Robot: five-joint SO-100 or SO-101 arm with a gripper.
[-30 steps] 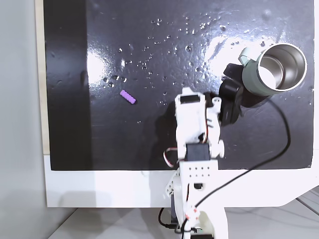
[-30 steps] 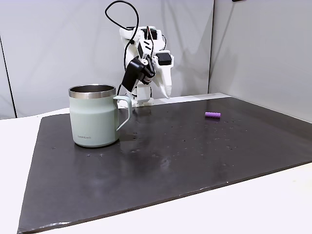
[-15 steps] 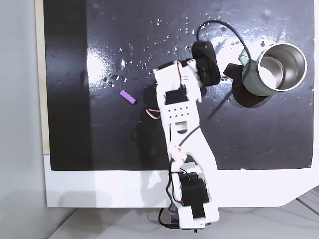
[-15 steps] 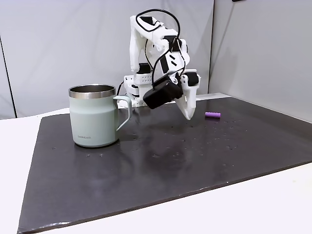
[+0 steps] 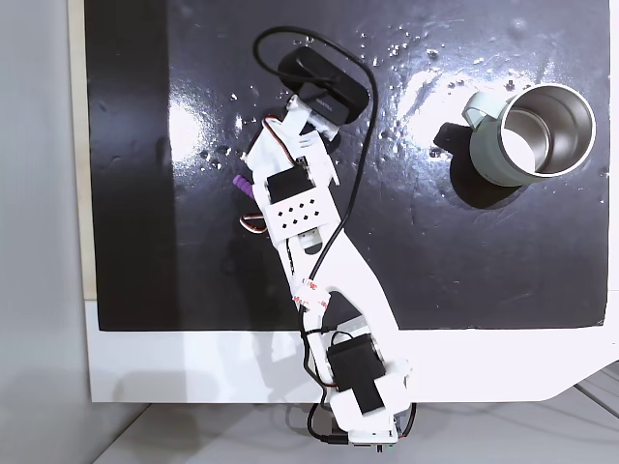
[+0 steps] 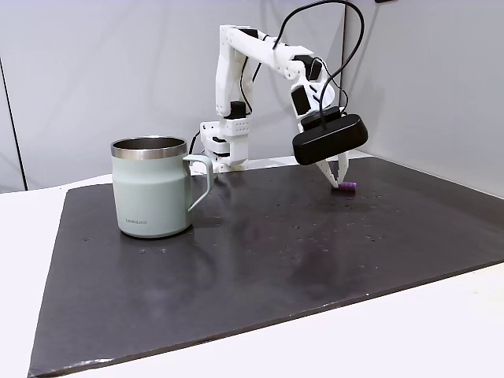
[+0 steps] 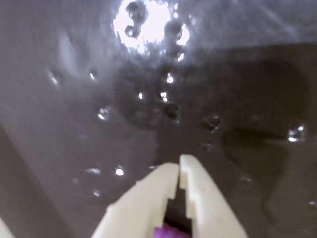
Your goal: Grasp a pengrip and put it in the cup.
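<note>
Gripper [image 7: 178, 168] tips pressed nearly together, pengrip [image 7: 166, 231] cut off below them, mostly hidden; grasp impossible to confirm.

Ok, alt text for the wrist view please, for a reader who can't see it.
Blurry close-up: the gripper, two white fingers with tips nearly touching, points at a dark, glossy mat speckled with glare. A sliver of the purple pengrip shows between the fingers at the bottom edge.

I see my arm [image 6: 260, 55] reaching forward and down, its white fingers [image 7: 148, 198] pressed together at the tips, pointing at the surface.
</note>
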